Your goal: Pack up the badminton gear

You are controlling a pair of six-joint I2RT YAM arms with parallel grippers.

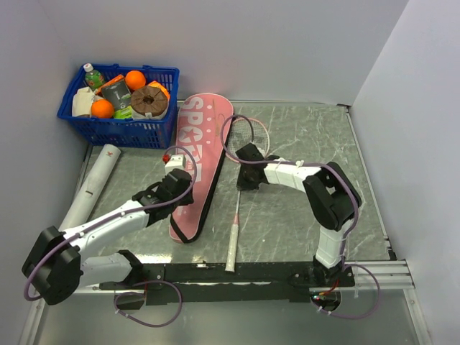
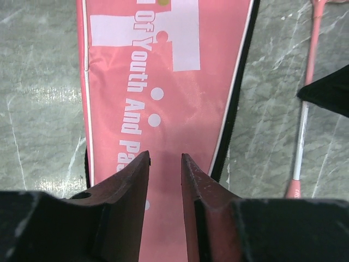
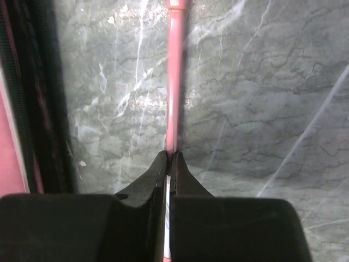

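Right hand (image 3: 168, 159) clenched on the racket (image 3: 175, 82) by its thin, slippery shaft, light but whippy; left hand (image 2: 165, 164) released, limp bag (image 2: 163, 82) right beneath it

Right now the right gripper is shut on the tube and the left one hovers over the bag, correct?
No. The right gripper is shut on the racket shaft, not the tube, as the right wrist view shows. The left gripper does hover, open, over the bag.
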